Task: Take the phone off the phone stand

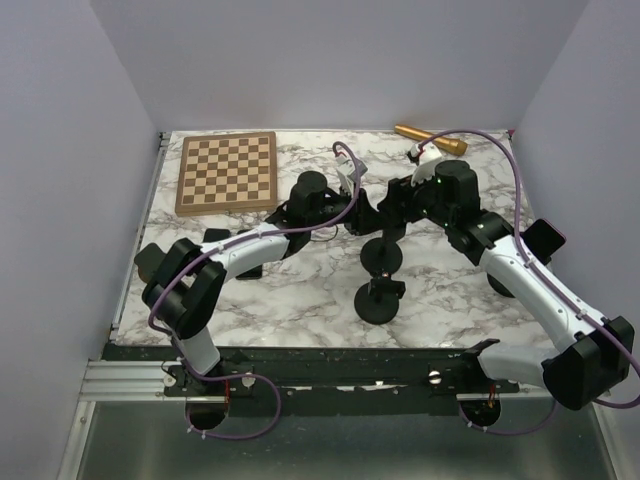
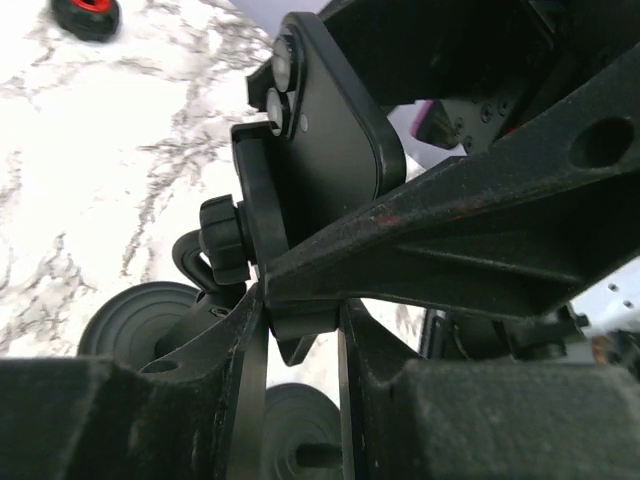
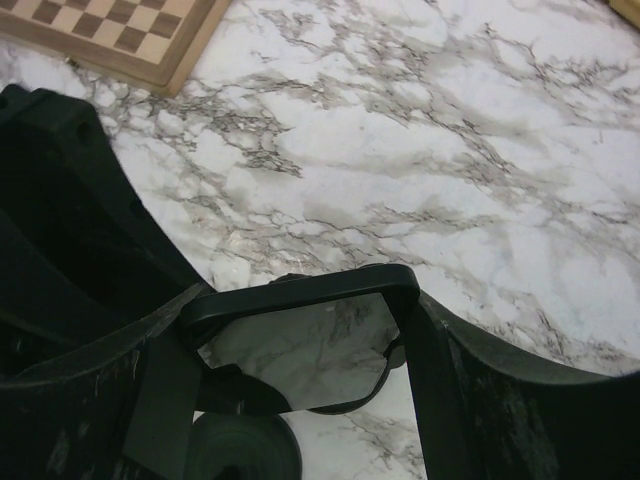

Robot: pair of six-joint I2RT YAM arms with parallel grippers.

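Nearest us, we are seeing the left gripper (image 2: 300, 340) apparently clamping the lower lip of the phone stand (image 2: 252, 195), though its fingers are crowding our view. Just beyond, the phone (image 2: 335, 150) is sitting in that cradle, and the right gripper (image 3: 300, 320) is clasping its two edges. Farthest off, a chessboard (image 1: 228, 172) is lying on the marble table (image 1: 300, 290).

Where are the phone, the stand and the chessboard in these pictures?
phone (image 2: 335, 150): left wrist view, on its black back.
stand (image 2: 222, 240): left wrist view, on its round knob.
chessboard (image 1: 228, 172): top external view, on the middle of the board.
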